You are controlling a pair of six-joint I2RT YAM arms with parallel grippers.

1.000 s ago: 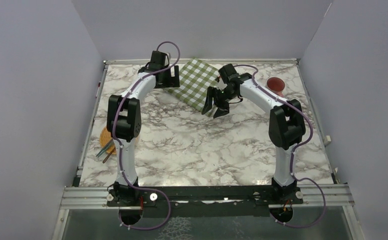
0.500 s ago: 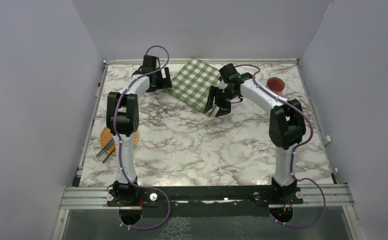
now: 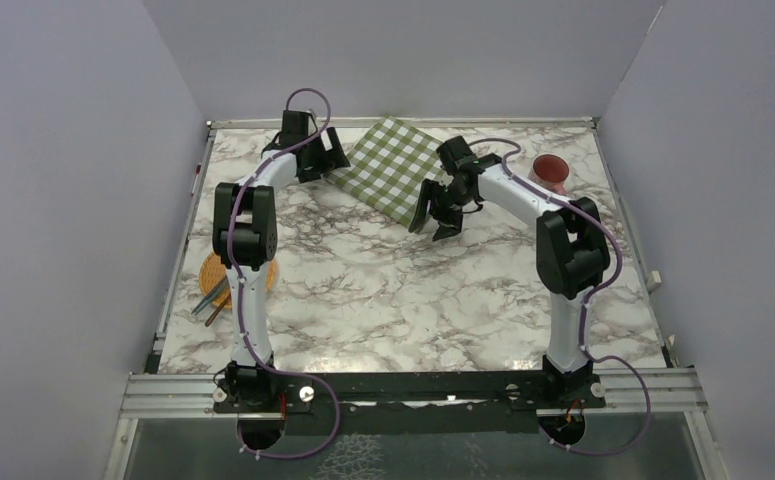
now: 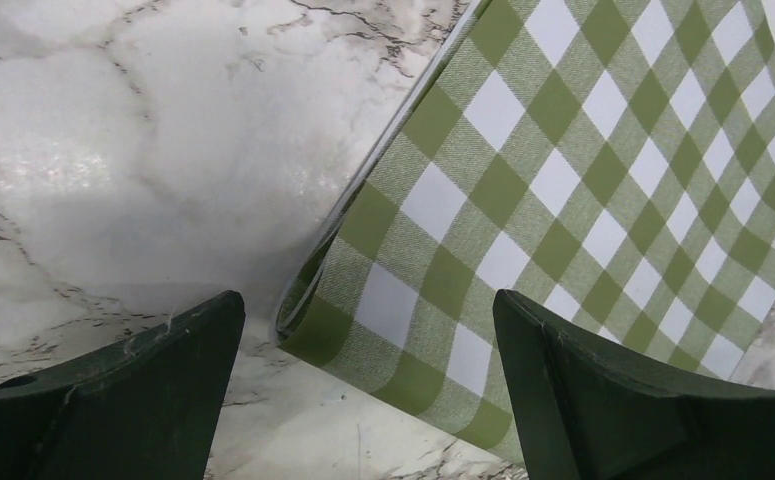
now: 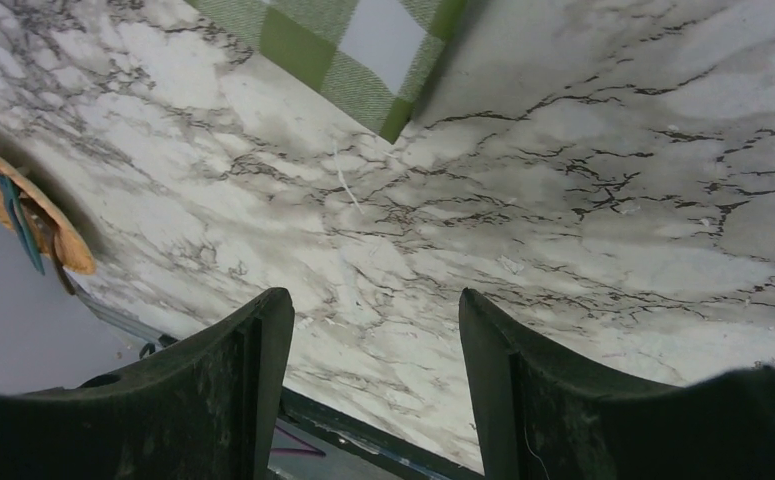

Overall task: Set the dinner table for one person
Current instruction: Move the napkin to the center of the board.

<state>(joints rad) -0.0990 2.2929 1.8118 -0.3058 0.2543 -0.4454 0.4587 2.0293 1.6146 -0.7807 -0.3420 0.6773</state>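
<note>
The dinner table (image 3: 383, 290) is a white marble-pattern top with dark veins. A folded green-and-white checked cloth (image 3: 388, 167) lies on it at the back middle. My left gripper (image 3: 331, 158) is open at the cloth's left corner; in the left wrist view (image 4: 368, 310) its jaws straddle that folded corner (image 4: 343, 320) without touching it. My right gripper (image 3: 433, 215) is open and empty, held above the table just past the cloth's near corner (image 5: 383, 60). A dark red cup (image 3: 550, 171) stands at the back right.
A round orange wicker mat (image 3: 221, 275) with teal and brown utensils (image 3: 209, 300) on it lies at the table's left edge; it also shows in the right wrist view (image 5: 23, 205). Purple walls close in the table on three sides.
My left gripper has come down at the cloth's left corner. My right gripper has shifted slightly toward the near side, past the cloth's near corner. The cloth has not moved.
</note>
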